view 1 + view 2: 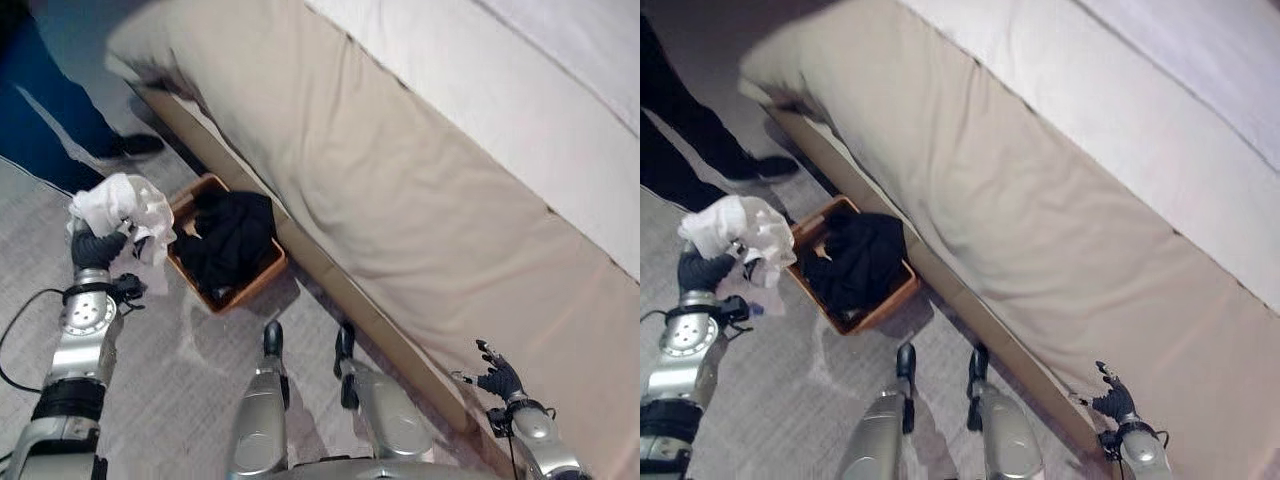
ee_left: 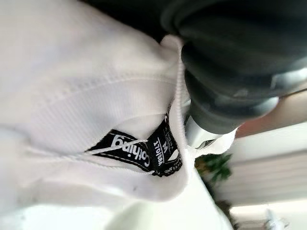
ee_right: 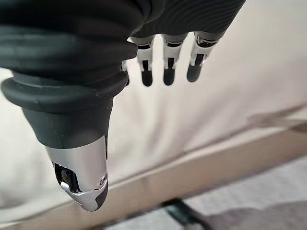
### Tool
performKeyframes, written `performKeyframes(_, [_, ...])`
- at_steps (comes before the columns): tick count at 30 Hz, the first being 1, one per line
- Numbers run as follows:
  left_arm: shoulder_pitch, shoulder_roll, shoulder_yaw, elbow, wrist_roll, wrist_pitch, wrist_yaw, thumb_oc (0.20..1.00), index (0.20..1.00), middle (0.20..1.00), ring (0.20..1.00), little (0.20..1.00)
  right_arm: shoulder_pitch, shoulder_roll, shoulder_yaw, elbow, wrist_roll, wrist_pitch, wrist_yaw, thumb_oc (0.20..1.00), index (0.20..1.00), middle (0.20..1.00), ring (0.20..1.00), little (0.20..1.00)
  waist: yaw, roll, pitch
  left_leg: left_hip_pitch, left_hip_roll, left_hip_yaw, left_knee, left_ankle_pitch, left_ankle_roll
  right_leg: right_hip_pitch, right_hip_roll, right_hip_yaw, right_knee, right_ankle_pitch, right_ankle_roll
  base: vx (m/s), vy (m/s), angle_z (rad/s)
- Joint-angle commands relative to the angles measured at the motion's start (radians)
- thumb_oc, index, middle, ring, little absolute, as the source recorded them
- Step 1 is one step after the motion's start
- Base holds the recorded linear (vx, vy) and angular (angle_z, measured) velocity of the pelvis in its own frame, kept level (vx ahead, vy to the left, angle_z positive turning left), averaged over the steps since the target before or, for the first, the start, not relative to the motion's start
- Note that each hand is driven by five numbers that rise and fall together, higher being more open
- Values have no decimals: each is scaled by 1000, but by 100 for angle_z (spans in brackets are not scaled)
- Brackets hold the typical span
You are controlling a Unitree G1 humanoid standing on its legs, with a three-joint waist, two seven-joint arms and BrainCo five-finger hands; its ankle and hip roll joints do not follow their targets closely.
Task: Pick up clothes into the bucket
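Note:
My left hand (image 1: 98, 247) is raised over the floor, shut on a bunched white garment (image 1: 122, 207) that hangs just left of the brown bucket (image 1: 258, 284). In the left wrist view the white garment (image 2: 76, 110) drapes over the hand, showing a black neck label. A black piece of clothing (image 1: 232, 237) lies inside the bucket, which stands on the carpet against the bed's side. My right hand (image 1: 497, 376) hovers low by the bed's edge at the lower right, open and holding nothing; its fingers (image 3: 165, 62) point at the beige cover.
A large bed (image 1: 420, 190) with a beige cover runs diagonally across the right side, its wooden base (image 1: 330, 270) along the carpet. A person's legs in dark trousers and a dark shoe (image 1: 130, 147) stand at the upper left, close to the bucket.

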Motion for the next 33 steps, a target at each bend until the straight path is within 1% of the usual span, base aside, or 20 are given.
performKeyframes(1, [-79,72,-15,14,5,-81,65,200,200,200,200,200,17,-20,58,-17,0,-32,-30,1000,1000,1000,1000,1000,-13,-38,-29,-77,-10,-10,199,-125,40,-54,-82,38,51,24,70,-89,-1,-3])
performKeyframes(2, [-108,85,-27,28,-1,-83,77,200,200,200,200,200,10,-14,70,-10,4,-34,-34,1000,1000,1000,1000,1000,-17,-46,-15,-109,-8,-11,221,-129,41,-82,-81,39,65,23,70,-112,-3,2])
performKeyframes(3, [-160,110,-55,53,-3,-82,96,200,200,200,200,200,-6,-10,87,-4,18,-42,-47,1000,1000,1000,1000,1000,-23,-59,12,-163,-8,-17,263,-138,42,-131,-78,41,89,22,69,-83,-2,1])
performKeyframes(4, [-162,110,-56,54,-3,-82,96,200,200,200,200,200,-6,-10,86,-4,18,-42,-47,1000,1000,1000,1000,1000,-23,-59,11,-166,-8,-17,265,-138,42,-133,-78,41,90,22,69,-79,-6,3])
performKeyframes(6, [-211,131,-82,69,-9,-81,112,200,200,200,200,200,-23,-4,98,-2,40,-49,-61,1000,1000,1000,1000,1000,-28,-69,38,-225,-8,-20,310,-148,43,-185,-75,39,118,18,68,-38,-5,3])
performKeyframes(7, [-254,156,-104,96,-9,-80,127,200,200,200,200,200,-39,-4,110,-5,53,-55,-75,1000,1000,1000,1000,1000,-29,-71,57,-265,1,-30,351,-189,39,-225,-65,43,152,-11,75,11,1,4])
performKeyframes(8, [-256,157,-106,98,-9,-81,127,200,200,200,200,200,-39,-3,110,-4,53,-55,-75,1000,1000,1000,1000,1000,-29,-70,56,-269,1,-31,354,-190,39,-228,-65,42,154,-12,75,24,2,3])
performKeyframes(10, [-292,173,-125,113,-21,-82,137,200,200,200,200,200,-52,0,117,-13,75,-64,-86,1000,1000,1000,1000,1000,-35,-78,58,-340,-1,-38,390,-198,42,-297,-62,42,184,-16,76,-40,5,-5])
performKeyframes(13, [-338,184,-152,140,-37,-83,155,200,200,200,200,200,-61,3,122,-23,103,-75,-107,1000,1000,1000,1000,1000,-44,-81,59,-419,-5,-48,426,-203,45,-375,-68,38,225,-27,77,-12,4,-1])
performKeyframes(16, [-378,183,-175,127,-58,-89,173,200,200,200,200,200,-63,5,123,-22,121,-81,-124,1000,1000,1000,1000,1000,-51,-75,59,-497,-13,-56,460,-208,47,-454,-78,29,270,-39,75,-9,11,4])
performKeyframes(19, [-434,190,-204,173,-58,-84,191,200,200,200,200,200,-72,1,130,-29,135,-87,-142,1000,1000,1000,1000,1000,-60,-78,59,-564,-16,-61,493,-212,48,-519,-88,23,304,-46,75,-6,10,10])
performKeyframes(21, [-464,192,-216,193,-54,-82,214,504,504,504,504,504,-74,-1,140,-43,145,-94,-148,1000,1000,1000,1000,1000,-63,-82,59,-595,-17,-63,501,-212,47,-550,-90,20,315,-48,76,2,-1,14])
performKeyframes(22, [-484,192,-223,207,-54,-79,227,1000,1000,1000,1000,1000,-75,2,143,-40,150,-95,-151,1000,1000,1000,1000,1000,-63,-83,59,-607,-18,-65,502,-211,47,-564,-92,17,321,-48,76,11,-10,8])
performKeyframes(27, [-541,171,-228,262,-69,-54,297,1000,1000,1000,1000,1000,-83,24,178,-45,164,-93,-172,1000,1000,1000,1000,1000,-64,-95,59,-637,-14,-73,505,-212,50,-593,-92,4,319,-42,85,8,-13,0])
performKeyframes(29, [-559,167,-237,263,-84,-56,299,1000,1000,1000,1000,1000,-90,24,186,-38,170,-90,-176,1000,1000,1000,1000,1000,-64,-94,59,-643,-14,-73,503,-210,51,-599,-95,1,316,-38,87,0,0,0])
performKeyframes(33, [-546,168,-222,274,-100,-56,294,1000,1000,1000,1000,1000,-102,16,200,-39,175,-91,-172,1000,1000,1000,1000,1000,-60,-92,59,-628,-12,-67,486,-209,55,-591,-92,4,299,-34,89,0,0,0])
